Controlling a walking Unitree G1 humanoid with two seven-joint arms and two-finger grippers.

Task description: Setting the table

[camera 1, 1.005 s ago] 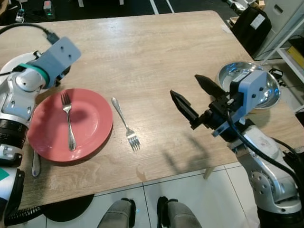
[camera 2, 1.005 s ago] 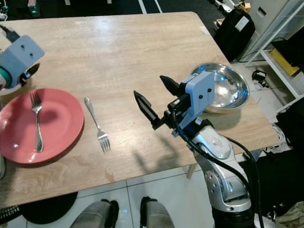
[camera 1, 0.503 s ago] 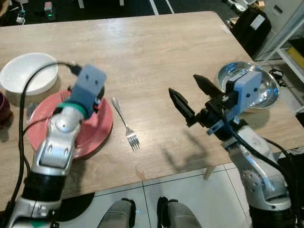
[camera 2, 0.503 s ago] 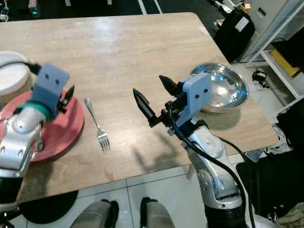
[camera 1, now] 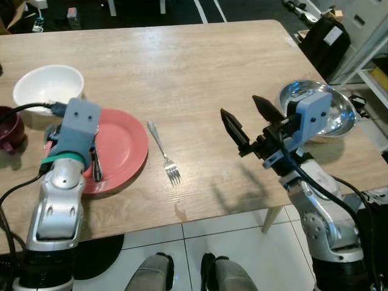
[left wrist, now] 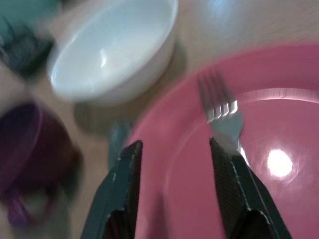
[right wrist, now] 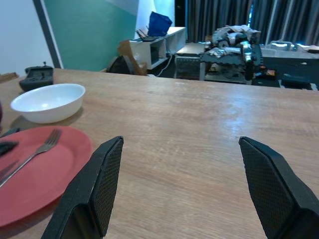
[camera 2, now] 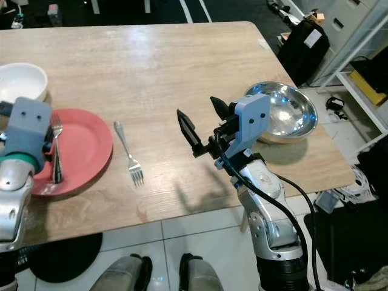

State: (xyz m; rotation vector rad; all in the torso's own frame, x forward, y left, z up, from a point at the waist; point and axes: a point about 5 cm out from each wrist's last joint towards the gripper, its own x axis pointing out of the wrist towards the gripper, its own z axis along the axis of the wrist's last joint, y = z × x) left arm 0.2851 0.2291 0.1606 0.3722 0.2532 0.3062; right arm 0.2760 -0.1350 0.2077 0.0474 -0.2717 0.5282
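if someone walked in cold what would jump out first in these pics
The red plate near the table's left front edge stands out, with a fork lying on it and the left gripper hovering open over it. A second fork lies on the bare wood just right of the plate. To the right, the right gripper hangs wide open above the wooden table, in front of a shiny steel bowl.

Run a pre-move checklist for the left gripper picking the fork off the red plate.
1. Left gripper open: ok.
2. Fork on the plate lying between the fingers: not ok, it sits under one finger.
3. Red plate flat on the table: ok.
4. White bowl and maroon mug apart from the gripper: ok.
5. Right gripper open, hovering away from the plate: ok.
6. Second fork out of the way, beside the plate: ok.
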